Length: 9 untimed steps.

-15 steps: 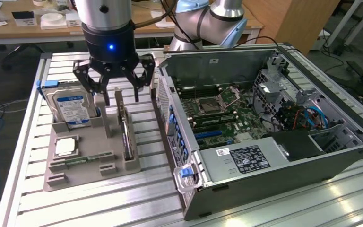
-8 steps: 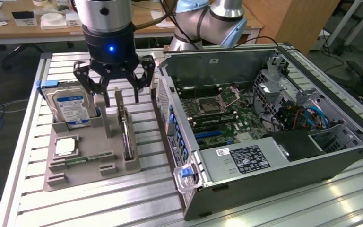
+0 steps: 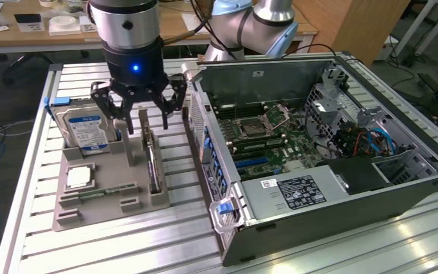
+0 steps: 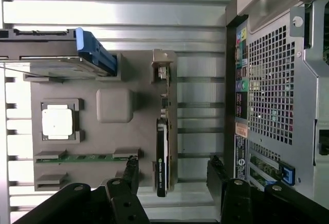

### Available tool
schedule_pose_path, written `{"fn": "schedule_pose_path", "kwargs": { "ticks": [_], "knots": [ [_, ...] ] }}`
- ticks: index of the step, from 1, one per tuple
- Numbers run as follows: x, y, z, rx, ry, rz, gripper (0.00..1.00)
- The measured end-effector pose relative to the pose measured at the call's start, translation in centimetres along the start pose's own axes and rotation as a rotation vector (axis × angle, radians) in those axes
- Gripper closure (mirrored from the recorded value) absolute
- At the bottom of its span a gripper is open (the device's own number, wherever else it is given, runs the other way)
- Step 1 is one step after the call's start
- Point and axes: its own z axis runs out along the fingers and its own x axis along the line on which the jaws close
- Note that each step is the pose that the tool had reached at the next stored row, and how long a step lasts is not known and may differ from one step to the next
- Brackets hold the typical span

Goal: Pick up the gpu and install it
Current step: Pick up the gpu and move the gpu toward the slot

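The gpu (image 3: 152, 162) stands on its long edge in a slot of the grey holder tray (image 3: 105, 208), to the exterior view's left of the computer case. In the wrist view the gpu (image 4: 162, 152) shows edge-on as a thin dark card, its silvery bracket at the far end. My gripper (image 3: 144, 117) hangs open above the card, touching nothing. In the wrist view the gripper (image 4: 173, 171) has its black fingers (image 4: 131, 168) on either side of the card's line, the card nearer one finger. Nothing is held.
The open computer case (image 3: 401, 188) lies on its side with the motherboard (image 3: 261, 134) exposed, close beside the tray. The tray also holds a hard drive (image 3: 86, 128), a processor (image 3: 80, 177) and a memory stick (image 3: 101, 194). The slatted aluminium table (image 3: 112, 245) carries everything.
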Motion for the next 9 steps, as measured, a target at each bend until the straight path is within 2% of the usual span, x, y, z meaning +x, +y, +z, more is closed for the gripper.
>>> {"fn": "schedule_pose_path", "kwargs": {
  "ticks": [2,3,9],
  "knots": [
    [0.0,-0.32,1.53,0.0,0.0001,0.0,0.35],
    [0.1,-0.57,1.93,0.0001,0.0002,0.0,0.35],
    [0.1,-1.12,3.0,0.0,0.0002,0.0,0.35]
  ]
}}
